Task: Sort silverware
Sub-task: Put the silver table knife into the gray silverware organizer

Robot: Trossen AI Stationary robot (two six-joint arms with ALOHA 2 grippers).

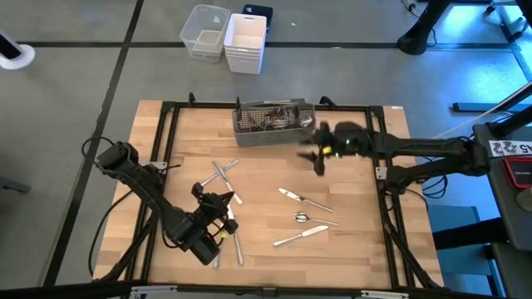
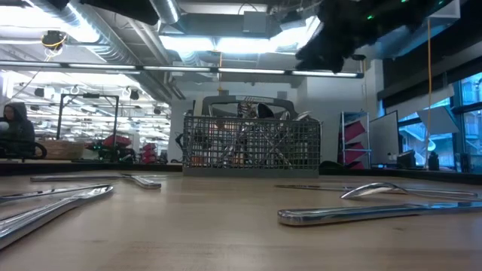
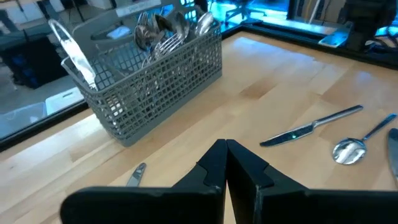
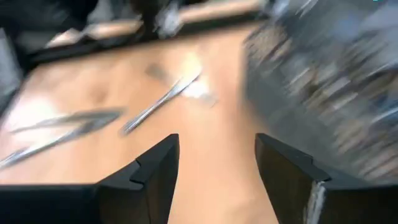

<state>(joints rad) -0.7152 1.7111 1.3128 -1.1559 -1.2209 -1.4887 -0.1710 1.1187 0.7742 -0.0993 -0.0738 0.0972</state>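
Steel silverware (image 3: pixel 168 31) is already stood in the mesh caddy (image 1: pixel 273 124) just beside the part-open, empty right gripper (image 1: pixel 318 156), while several pieces (image 1: pixel 303 200) are left loose on the table (image 1: pixel 357 241) below it and around the shut, empty left gripper (image 1: pixel 218 206).

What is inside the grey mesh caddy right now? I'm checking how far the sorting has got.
Spoon bowls and fork heads stand up out of the caddy at one end. Their handles and the other compartments are screened by the mesh, so no count.
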